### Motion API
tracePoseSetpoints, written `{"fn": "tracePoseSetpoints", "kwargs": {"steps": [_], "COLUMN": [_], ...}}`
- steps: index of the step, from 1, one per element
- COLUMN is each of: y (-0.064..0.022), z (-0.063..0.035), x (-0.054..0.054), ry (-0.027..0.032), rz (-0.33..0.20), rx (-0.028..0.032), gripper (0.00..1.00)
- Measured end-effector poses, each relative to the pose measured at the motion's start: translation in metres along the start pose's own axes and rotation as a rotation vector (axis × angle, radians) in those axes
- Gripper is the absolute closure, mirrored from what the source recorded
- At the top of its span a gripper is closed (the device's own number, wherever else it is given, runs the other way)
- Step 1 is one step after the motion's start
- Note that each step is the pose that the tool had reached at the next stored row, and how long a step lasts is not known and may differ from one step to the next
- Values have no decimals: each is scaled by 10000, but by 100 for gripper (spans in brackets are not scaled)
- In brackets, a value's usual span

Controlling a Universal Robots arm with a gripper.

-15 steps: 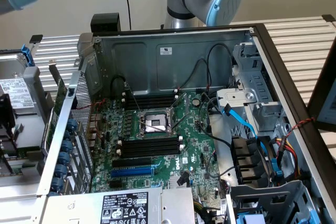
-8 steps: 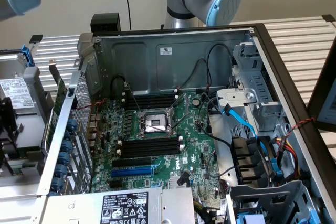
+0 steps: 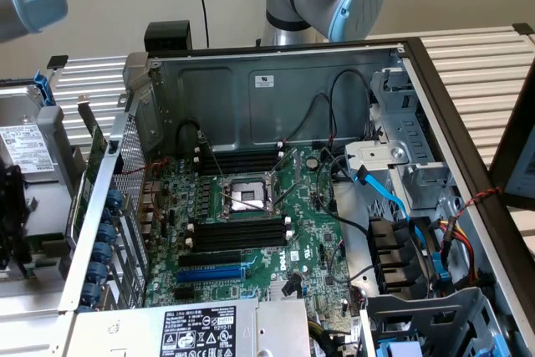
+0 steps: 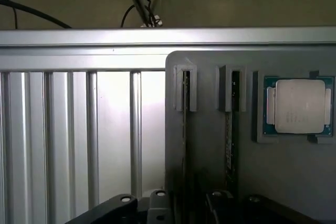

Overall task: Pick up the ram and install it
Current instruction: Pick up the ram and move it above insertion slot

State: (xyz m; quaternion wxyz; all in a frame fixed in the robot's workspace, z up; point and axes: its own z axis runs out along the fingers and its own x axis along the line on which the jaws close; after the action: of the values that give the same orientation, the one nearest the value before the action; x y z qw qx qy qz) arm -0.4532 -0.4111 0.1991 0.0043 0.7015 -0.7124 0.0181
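In the wrist view the ram [image 4: 185, 129] stands on edge in a slot of a grey holder block [image 4: 207, 103]; it is a thin dark-green stick seen from its narrow side. A second stick [image 4: 229, 140] stands in the neighbouring slot. My gripper [image 4: 186, 203] sits right over the first stick, open, with one finger [image 4: 159, 200] on each side of it and a small gap to the stick. In the exterior view the motherboard [image 3: 251, 232] lies in the open computer case, with empty black memory slots [image 3: 238, 232] beside the processor socket [image 3: 248, 194].
A processor chip [image 4: 299, 106] rests in a recess of the holder block. Ribbed aluminium table top [image 4: 79, 129] lies beside the block. In the case, blue cables [image 3: 393, 198], a drive cage [image 3: 401, 148], a long blue slot [image 3: 209, 274] and the case walls [image 3: 259, 89] surround the board.
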Motion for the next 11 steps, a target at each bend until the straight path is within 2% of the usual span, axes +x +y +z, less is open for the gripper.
{"fn": "tracePoseSetpoints", "kwargs": {"steps": [1, 2, 4, 11], "y": [0, 0, 0, -6], "z": [0, 1, -19, -325], "x": [2, 3, 7, 22], "ry": [0, -2, -2, -2], "rz": [-1, 0, 1, 0], "rx": [-1, 1, 3, 2], "gripper": [76, 76, 87, 88]}}
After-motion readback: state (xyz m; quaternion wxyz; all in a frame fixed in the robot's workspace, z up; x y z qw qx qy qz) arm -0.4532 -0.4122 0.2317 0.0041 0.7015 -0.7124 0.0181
